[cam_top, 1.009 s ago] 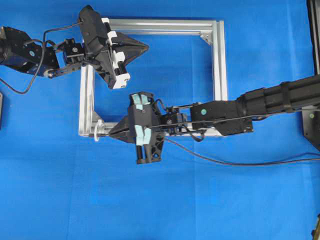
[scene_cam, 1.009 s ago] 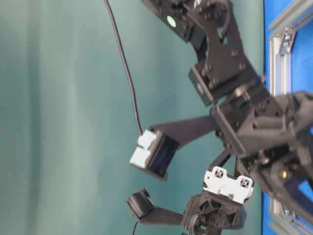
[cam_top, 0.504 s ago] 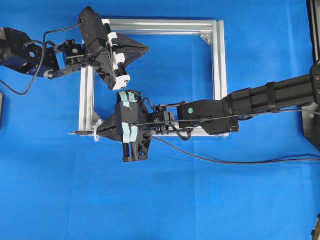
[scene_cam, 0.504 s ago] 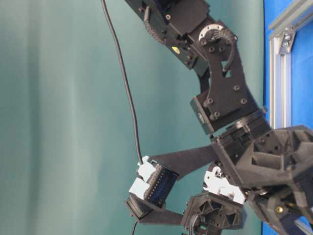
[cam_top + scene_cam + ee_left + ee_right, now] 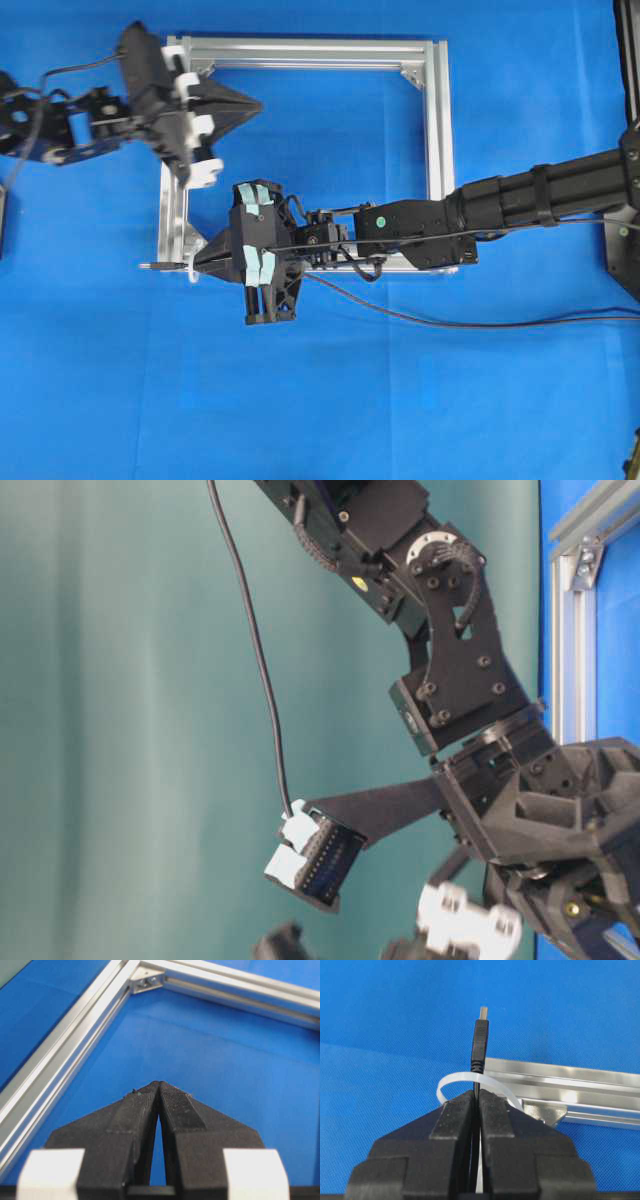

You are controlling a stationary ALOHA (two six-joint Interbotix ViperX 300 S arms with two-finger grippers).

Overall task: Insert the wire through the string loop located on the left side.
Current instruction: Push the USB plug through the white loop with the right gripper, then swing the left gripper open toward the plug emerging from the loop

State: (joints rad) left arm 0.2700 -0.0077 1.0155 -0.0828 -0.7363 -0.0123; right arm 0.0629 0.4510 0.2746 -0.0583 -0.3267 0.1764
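Now the thin black wire with its slim dark plug tip [image 5: 480, 1035] sticks out past the fingers of the right gripper [image 5: 478, 1097], which are clamped on it just behind the plug. The whitish translucent string loop [image 5: 470, 1080] arches over the wire right at those fingertips, so the plug stands beyond the loop. From overhead the tip [image 5: 150, 266] pokes out past the outer edge of the square silver aluminium frame [image 5: 436, 120], over the blue bench [image 5: 400, 400].

Compared with half a second ago, the right arm and the wire sit as they were, while the left gripper [image 5: 255, 103] has drawn back toward the frame's top left corner, well apart from the right one. Its fingers [image 5: 150, 1102] are pressed together on nothing.

From table level the loop and plug are hidden behind the arms, and the left gripper is blurred and cut off at the lower edge. Beyond the plug tip the bench lies open.
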